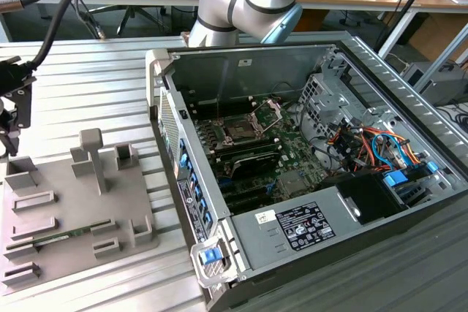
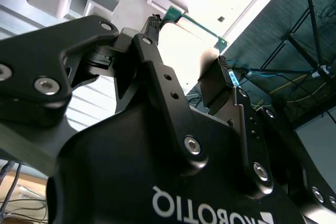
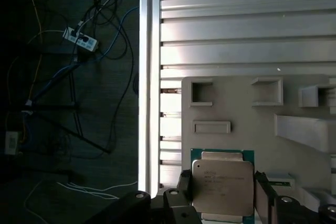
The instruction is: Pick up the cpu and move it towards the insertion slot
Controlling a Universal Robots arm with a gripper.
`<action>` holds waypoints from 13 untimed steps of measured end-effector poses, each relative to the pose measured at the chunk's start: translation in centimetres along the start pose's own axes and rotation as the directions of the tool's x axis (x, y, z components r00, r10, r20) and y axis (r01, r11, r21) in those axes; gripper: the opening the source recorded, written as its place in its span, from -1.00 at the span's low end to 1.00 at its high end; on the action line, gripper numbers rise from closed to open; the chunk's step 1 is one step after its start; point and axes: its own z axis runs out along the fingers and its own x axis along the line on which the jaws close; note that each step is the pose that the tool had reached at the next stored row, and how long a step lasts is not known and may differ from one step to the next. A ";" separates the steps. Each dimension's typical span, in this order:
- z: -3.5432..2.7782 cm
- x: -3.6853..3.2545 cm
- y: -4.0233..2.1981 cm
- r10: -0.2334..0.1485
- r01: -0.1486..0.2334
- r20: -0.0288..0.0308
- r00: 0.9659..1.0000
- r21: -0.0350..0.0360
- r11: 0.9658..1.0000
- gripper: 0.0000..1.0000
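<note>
Hand (image 3: 222, 190) clamps cpu (image 3: 222, 182) | cpu between fingers (image 3: 262, 195) | over grey tray (image 3: 236, 108)

Soft, even light fills the exterior view, with mild shadow inside the open dark metal computer case (image 1: 219, 74), while in both wrist views the ribbed silvery aluminium table (image 3: 236, 24) (image 2: 97, 106) glares near white against dim floor (image 3: 63, 129) and the black end effector (image 2: 188, 43).

Lower cpu (image 3: 222, 184) edge off-frame
</note>
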 end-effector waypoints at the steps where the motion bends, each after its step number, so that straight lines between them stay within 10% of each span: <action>1: -0.05 0.00 0.00 0.000 0.000 0.000 1.000 0.000 1.000 0.09; 13: -1.02 0.00 0.03 0.000 0.000 0.000 1.000 0.000 1.000 0.09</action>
